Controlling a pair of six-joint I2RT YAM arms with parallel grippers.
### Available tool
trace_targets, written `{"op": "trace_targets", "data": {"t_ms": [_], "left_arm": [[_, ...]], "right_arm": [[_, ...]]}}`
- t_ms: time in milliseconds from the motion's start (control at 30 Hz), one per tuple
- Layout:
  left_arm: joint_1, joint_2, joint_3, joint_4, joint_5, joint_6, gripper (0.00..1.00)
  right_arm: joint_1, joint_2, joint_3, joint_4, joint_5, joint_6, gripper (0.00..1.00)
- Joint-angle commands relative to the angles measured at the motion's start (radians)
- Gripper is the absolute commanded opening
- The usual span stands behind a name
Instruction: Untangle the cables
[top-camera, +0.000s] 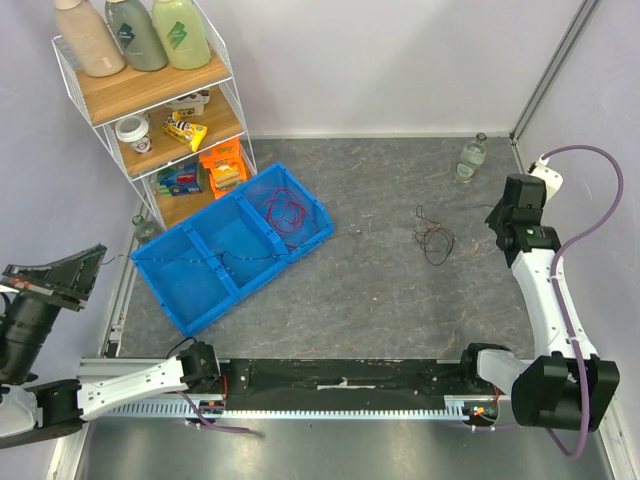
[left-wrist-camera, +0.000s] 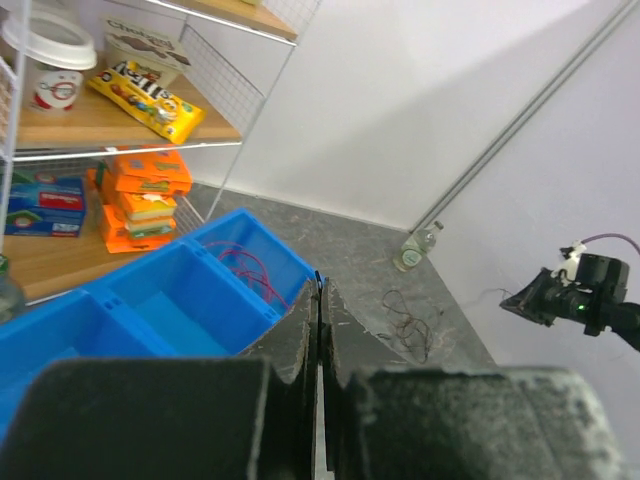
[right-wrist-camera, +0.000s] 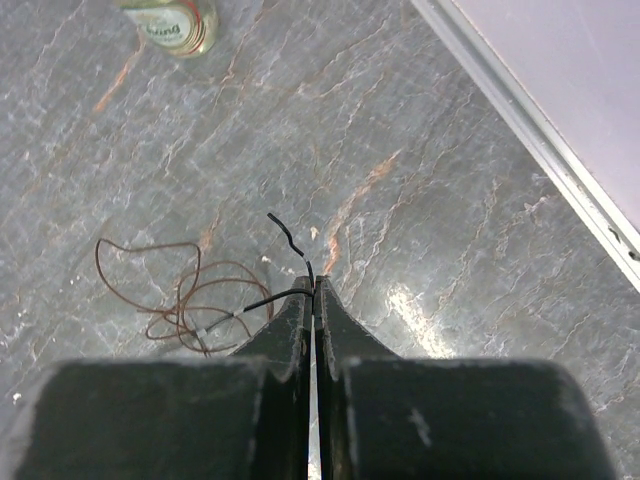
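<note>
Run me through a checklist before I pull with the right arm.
1. Grip: the right gripper is shut on the black wire, pinched at the very tips. Ok.
2. Free run: the black wire leads into the brown bundle on the table; whether it is knotted there, cannot tell.
3. Second arm: the left gripper is shut, empty and raised far from the bundle, so nothing pins it. Not ok.
4. Obstacles: the bottle stands apart from the bundle. Ok.
5. Remaining work: red wires lie bunched in an end compartment of the blue bin. Not ok.
</note>
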Motion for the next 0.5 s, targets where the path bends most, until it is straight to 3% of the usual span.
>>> {"op": "trace_targets", "data": {"t_ms": [0,233,467], "left_arm": [[-0.003,-0.035,0.073,-0.087,-0.071,0.048,0.02],[-0.003,-0.044,0.142,-0.158,-0.083,0.047,0.02],[-0.002,-0.061,0.197,-0.196,-0.129,0.070,0.02]], "right_arm": [[-0.038,0.024,0.077,0.017,0.007,0.026,0.00],[-0.053,0.066,0.113,0.020,0.048,0.029,0.00],[-0.152,0.116,0.184,0.022,0.076,0.026,0.00]]}}
